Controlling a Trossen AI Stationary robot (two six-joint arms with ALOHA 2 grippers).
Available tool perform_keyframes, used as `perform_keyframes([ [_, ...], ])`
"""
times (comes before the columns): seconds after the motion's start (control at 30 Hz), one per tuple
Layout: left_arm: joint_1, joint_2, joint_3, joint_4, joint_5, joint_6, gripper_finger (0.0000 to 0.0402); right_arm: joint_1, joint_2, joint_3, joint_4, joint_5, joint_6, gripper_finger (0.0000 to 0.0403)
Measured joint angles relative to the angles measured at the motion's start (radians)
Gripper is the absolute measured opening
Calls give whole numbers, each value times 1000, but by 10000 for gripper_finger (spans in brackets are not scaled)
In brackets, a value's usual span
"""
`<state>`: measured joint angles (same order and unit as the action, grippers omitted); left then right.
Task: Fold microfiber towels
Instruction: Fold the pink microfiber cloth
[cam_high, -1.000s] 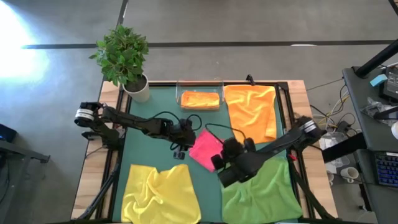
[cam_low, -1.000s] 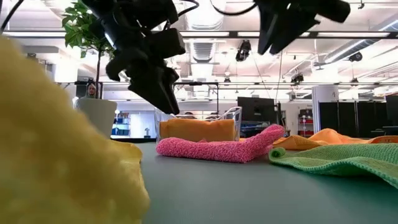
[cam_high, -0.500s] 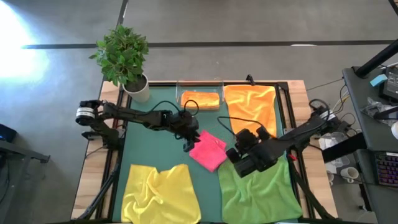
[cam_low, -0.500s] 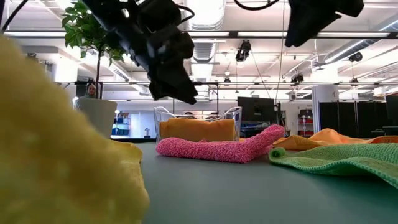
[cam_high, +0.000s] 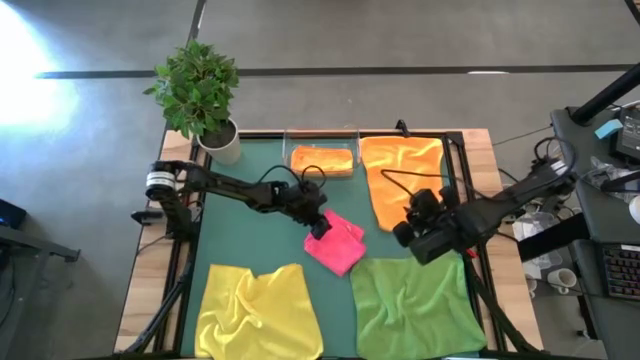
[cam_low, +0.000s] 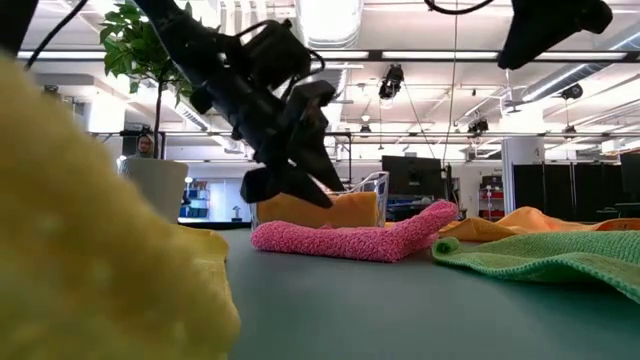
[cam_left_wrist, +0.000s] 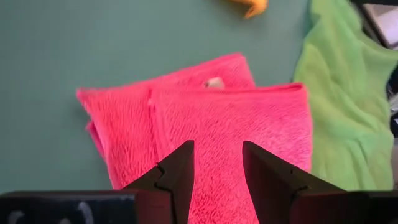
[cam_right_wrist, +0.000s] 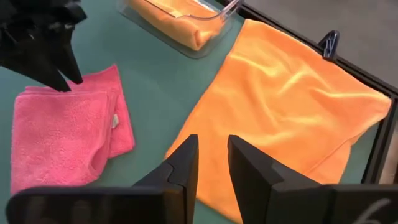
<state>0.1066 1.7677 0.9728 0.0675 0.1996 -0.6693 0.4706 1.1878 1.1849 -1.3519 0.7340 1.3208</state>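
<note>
A folded pink towel (cam_high: 338, 243) lies flat on the green mat in the middle of the table; it also shows in the low view (cam_low: 350, 240). My left gripper (cam_high: 318, 224) is open and hovers just above the towel's left far corner (cam_left_wrist: 124, 106) without touching it. My right gripper (cam_high: 407, 232) is open and empty, raised over the near edge of the spread orange towel (cam_high: 403, 178). A folded orange towel (cam_high: 322, 160) lies in the clear tray. A crumpled yellow towel (cam_high: 258, 312) and a spread green towel (cam_high: 415, 305) lie at the near edge.
A clear plastic tray (cam_high: 345, 170) stands at the far middle of the mat. A potted plant (cam_high: 200, 95) stands at the far left corner. Bare green mat (cam_high: 240, 235) lies left of the pink towel.
My left gripper has moved toward the table's right and down, coming over the pink towel's left corner. My right gripper has drawn away from the pink towel toward the table's right and far side, and has risen. The pink towel has stayed where it was.
</note>
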Motion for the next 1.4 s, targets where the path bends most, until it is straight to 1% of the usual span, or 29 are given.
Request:
perform_keyframes([
  [0.17, 0, 25, -1, -7, 2, -44, 120, 0, -70, -42, 4, 0, -42, 80],
  [0.3, 0, 25, -8, -7, 2, -85, 120, 0, -102, -72, 4, 0, -100, 81],
  [0.4, 0, 25, -12, -56, 2, -111, 120, 0, -121, -98, 4, 0, -102, 78],
  [0.53, 0, 25, -12, -114, 3, -111, 120, 0, -127, -123, 6, 0, -102, 75],
  [0.7, 0, 25, -12, -112, 17, -112, 120, 0, -126, -141, 6, -1, -103, 78],
  [0.9, -1, 35, -14, -115, 80, -129, 120, 0, -126, -145, 7, -1, -114, 81],
  [1.13, -1, 38, -15, -125, 79, -130, 120, 0, -126, -144, 8, -1, -117, 75],
  [1.3, -3, 38, -13, -126, 91, -127, 120, 0, -126, -145, 8, -1, -117, 78],
  [1.4, -5, 40, -16, -129, 95, -94, 120, 0, -126, -145, 10, 0, -117, 81],
])
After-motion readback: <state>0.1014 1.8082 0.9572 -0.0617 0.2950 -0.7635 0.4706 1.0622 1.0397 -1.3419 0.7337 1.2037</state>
